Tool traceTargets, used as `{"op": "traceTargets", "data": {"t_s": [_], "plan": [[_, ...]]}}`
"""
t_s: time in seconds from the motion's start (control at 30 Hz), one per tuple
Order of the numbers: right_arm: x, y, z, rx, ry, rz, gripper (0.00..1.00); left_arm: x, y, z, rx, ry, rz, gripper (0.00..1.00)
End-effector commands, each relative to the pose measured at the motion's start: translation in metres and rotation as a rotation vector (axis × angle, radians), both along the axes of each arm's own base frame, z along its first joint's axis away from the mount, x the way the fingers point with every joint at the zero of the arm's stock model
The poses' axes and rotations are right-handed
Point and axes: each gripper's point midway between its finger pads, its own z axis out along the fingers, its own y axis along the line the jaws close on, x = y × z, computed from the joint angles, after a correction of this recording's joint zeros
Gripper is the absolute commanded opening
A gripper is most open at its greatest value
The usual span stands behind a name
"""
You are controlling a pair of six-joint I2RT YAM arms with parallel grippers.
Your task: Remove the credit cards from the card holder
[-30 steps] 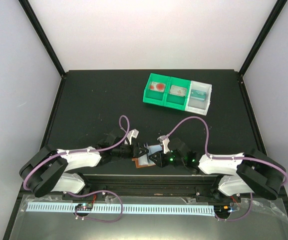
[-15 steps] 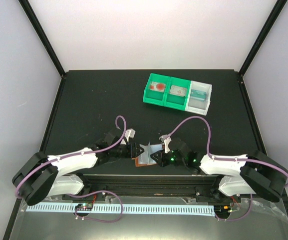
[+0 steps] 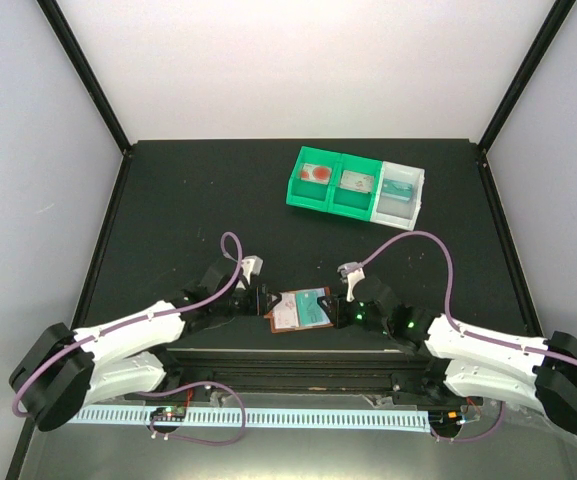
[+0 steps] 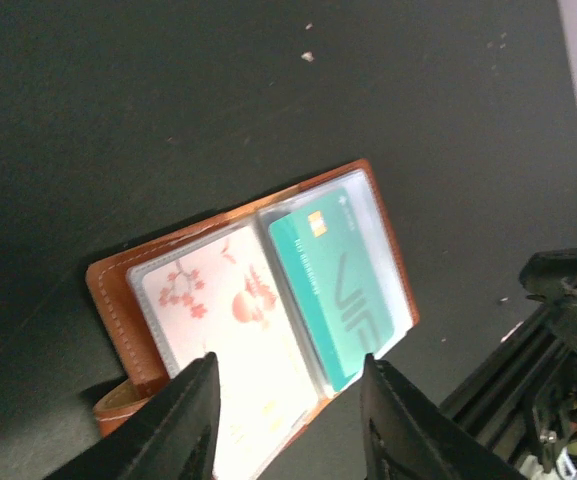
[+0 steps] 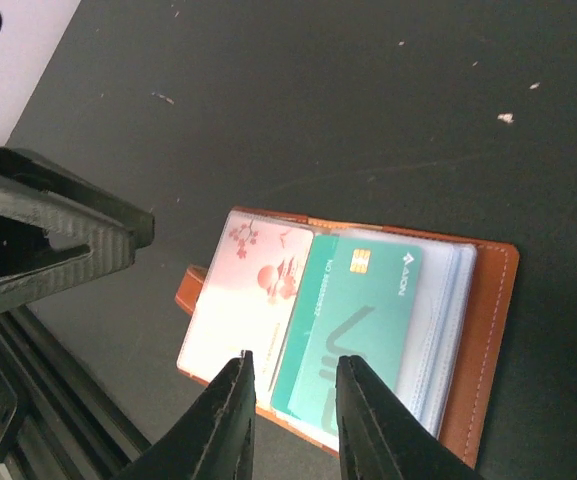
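Brown leather holder (image 3: 299, 310) lies spread open on table (image 3: 188, 200), near front edge, between arms. Pink-white card (image 4: 223, 330) and teal card (image 4: 338, 280) sit in pockets. Left gripper (image 4: 288, 385), right gripper (image 5: 293, 365): fingers apart, holding nothing.

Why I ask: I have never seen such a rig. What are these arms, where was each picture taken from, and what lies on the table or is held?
These are two robot arms bolted at the near edge of a black table. The wide picture looks down from above and behind: the left arm on the left, the right arm on the right. The other two come from cameras on the wrists, so the dark prongs at the bottom are each arm's own jaws. Between the arms a brown card holder lies open, with a pinkish-white card and a green card in its pockets. Farther back stand green and white bins. Both pairs of jaws are open; nothing is held.
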Motion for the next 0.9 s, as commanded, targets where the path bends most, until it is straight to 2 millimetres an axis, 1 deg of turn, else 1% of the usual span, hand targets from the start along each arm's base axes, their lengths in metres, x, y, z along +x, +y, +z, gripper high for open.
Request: {"op": "traceTargets", "data": {"t_s": [0.0, 0.07, 0.17, 0.23, 0.33, 0.5, 0.63, 0.7, 0.87], "plan": [[0.013, -0.003, 0.006, -0.061, -0.049, -0.035, 0.24, 0.001, -0.014, 0.025, -0.094, -0.052, -0.039, 0.44], [0.015, 0.003, 0.003, -0.074, -0.041, -0.023, 0.18, -0.001, -0.023, 0.032, -0.158, -0.057, -0.066, 0.45], [0.019, 0.012, -0.001, -0.068, -0.031, -0.013, 0.16, -0.003, -0.031, 0.035, -0.213, -0.051, -0.089, 0.47], [0.02, 0.018, -0.005, -0.066, -0.021, -0.001, 0.16, -0.003, -0.034, 0.031, -0.214, -0.038, -0.094, 0.48], [0.022, 0.021, -0.018, -0.103, 0.002, 0.005, 0.15, -0.005, -0.039, 0.021, -0.215, -0.011, -0.106, 0.5], [0.023, 0.015, -0.038, -0.14, 0.022, -0.009, 0.12, -0.006, -0.045, 0.007, -0.215, 0.02, -0.11, 0.51], [0.022, 0.012, -0.051, -0.168, 0.044, -0.012, 0.12, -0.006, -0.048, -0.005, -0.212, 0.049, -0.113, 0.51], [0.021, 0.012, -0.058, -0.175, 0.056, -0.011, 0.13, -0.006, -0.05, -0.008, -0.219, 0.057, -0.113, 0.51], [0.019, 0.012, -0.068, -0.183, 0.079, -0.006, 0.13, -0.006, -0.049, -0.022, -0.188, 0.083, -0.102, 0.51]]}}
